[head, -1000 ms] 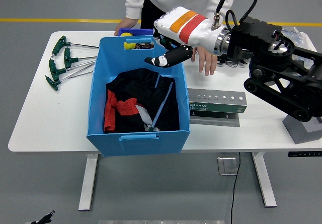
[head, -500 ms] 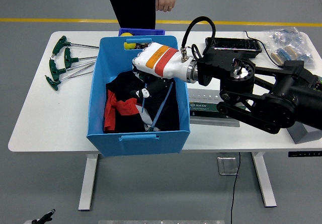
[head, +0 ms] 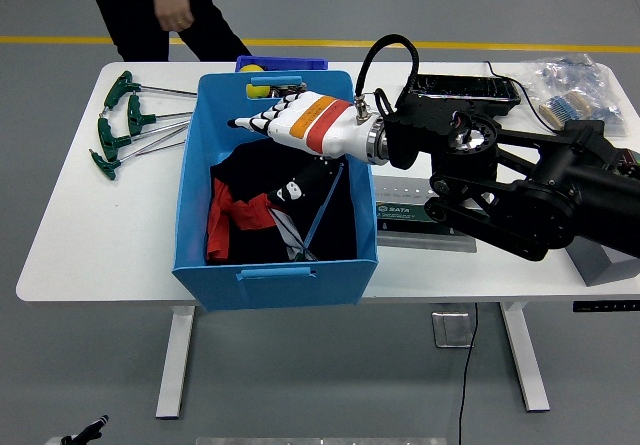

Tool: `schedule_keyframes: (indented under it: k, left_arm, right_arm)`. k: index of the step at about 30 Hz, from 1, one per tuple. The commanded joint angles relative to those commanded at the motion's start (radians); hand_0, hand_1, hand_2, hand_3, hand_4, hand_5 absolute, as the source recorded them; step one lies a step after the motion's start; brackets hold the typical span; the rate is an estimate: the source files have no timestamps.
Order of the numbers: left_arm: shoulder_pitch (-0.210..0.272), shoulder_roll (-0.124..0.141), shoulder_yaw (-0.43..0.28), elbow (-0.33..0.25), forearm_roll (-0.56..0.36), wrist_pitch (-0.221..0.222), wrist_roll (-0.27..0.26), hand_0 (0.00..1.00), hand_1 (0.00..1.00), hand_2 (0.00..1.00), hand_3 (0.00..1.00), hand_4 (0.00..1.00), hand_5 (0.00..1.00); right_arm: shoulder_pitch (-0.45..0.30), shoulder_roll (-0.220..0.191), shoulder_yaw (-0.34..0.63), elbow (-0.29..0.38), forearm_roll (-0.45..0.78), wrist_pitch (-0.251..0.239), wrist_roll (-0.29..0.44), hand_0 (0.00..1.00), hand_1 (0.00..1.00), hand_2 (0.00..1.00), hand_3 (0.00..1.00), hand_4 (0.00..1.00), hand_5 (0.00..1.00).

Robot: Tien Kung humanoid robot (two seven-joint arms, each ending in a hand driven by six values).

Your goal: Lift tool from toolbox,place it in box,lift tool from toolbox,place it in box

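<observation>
My right hand (head: 268,125), white with an orange and red band, hovers over the far part of the blue box (head: 195,215). Its fingers (head: 262,117) are stretched out to the left and hold nothing. Inside the box lies black and red cloth (head: 240,215), with a long blue-handled tool (head: 322,207) resting on it by the right wall. The grey and green tool holder (head: 432,209) sits right of the box, partly under my forearm. Several green T-handle tools (head: 125,125) lie on the table at the left. Of my left arm only a fingertip shows, at the bottom left edge.
A small dark blue bin (head: 281,63) with a yellow item stands behind the box. A black case (head: 460,87) and a clear bag of parts (head: 572,77) lie at the back right. A person stands at the far left, one hand (head: 173,7) hanging down.
My right hand dipped low into the box, then rose, and its fingers spread out to the left. The person walked from the middle of the far side to the left.
</observation>
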Motion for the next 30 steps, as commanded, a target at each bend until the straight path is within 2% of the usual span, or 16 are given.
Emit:
schedule_keyframes:
  k: [1,6,7,8,11,15,18,19,24,25,30]
  left_arm:
    - [0.000,0.000,-0.003,0.000,0.002,0.000,0.000,0.915,0.939,0.909,0.639,0.756,0.555]
    - [0.001,-0.002,-0.016,0.000,0.013,0.000,0.003,0.915,0.939,0.909,0.639,0.756,0.555]
    - [0.003,-0.002,-0.022,0.000,0.017,0.001,0.003,0.915,0.935,0.908,0.639,0.756,0.555]
    - [0.004,-0.002,-0.029,0.000,0.023,0.001,0.004,0.915,0.935,0.908,0.639,0.756,0.555]
    - [0.010,-0.004,-0.062,0.000,0.047,0.001,0.009,0.915,0.935,0.908,0.639,0.756,0.555]
    - [0.021,-0.006,-0.156,0.000,0.122,0.006,0.025,0.906,0.933,0.906,0.634,0.748,0.549]
    - [0.031,-0.006,-0.159,0.000,0.113,0.005,0.023,0.906,0.933,0.906,0.634,0.748,0.549]
    - [0.033,-0.006,-0.159,0.000,0.113,0.004,0.023,0.905,0.932,0.906,0.633,0.747,0.546]
    - [0.051,-0.010,-0.134,0.000,0.080,0.002,0.016,0.905,0.932,0.906,0.633,0.747,0.546]
    - [0.054,-0.012,-0.132,0.000,0.077,0.002,0.016,0.904,0.932,0.907,0.629,0.746,0.545]
    - [0.064,-0.019,-0.154,0.000,0.105,0.002,0.024,0.904,0.932,0.907,0.629,0.746,0.545]
  right_arm:
    - [-0.003,-0.004,0.006,-0.002,-0.001,-0.001,0.001,0.923,0.911,0.964,0.998,0.884,0.567]
    - [-0.021,-0.036,0.055,-0.006,-0.006,-0.032,0.026,0.923,0.911,0.964,0.998,0.884,0.567]
    - [-0.027,-0.045,0.070,-0.005,-0.004,-0.040,0.033,0.926,0.906,0.962,0.998,0.898,0.608]
    - [-0.031,-0.052,0.083,-0.002,-0.001,-0.045,0.037,0.926,0.906,0.962,0.998,0.898,0.608]
    - [-0.055,-0.086,0.145,0.019,0.017,-0.059,0.050,0.926,0.906,0.962,0.998,0.898,0.608]
    - [-0.093,-0.131,0.220,0.055,0.086,-0.070,0.061,0.926,0.899,0.942,0.998,0.918,0.603]
    - [-0.145,-0.184,0.284,0.093,0.210,-0.073,0.087,0.926,0.899,0.942,0.998,0.918,0.603]
    - [-0.159,-0.195,0.298,0.101,0.248,-0.070,0.095,0.928,0.898,0.921,0.973,0.955,0.629]
    - [-0.282,-0.261,0.402,0.173,0.456,-0.044,0.154,0.928,0.898,0.921,0.973,0.955,0.629]
    - [-0.306,-0.269,0.422,0.184,0.495,-0.037,0.162,0.929,0.895,0.913,0.957,0.998,0.799]
    - [-0.429,-0.288,0.533,0.217,0.703,-0.011,0.193,0.929,0.895,0.913,0.957,0.998,0.799]
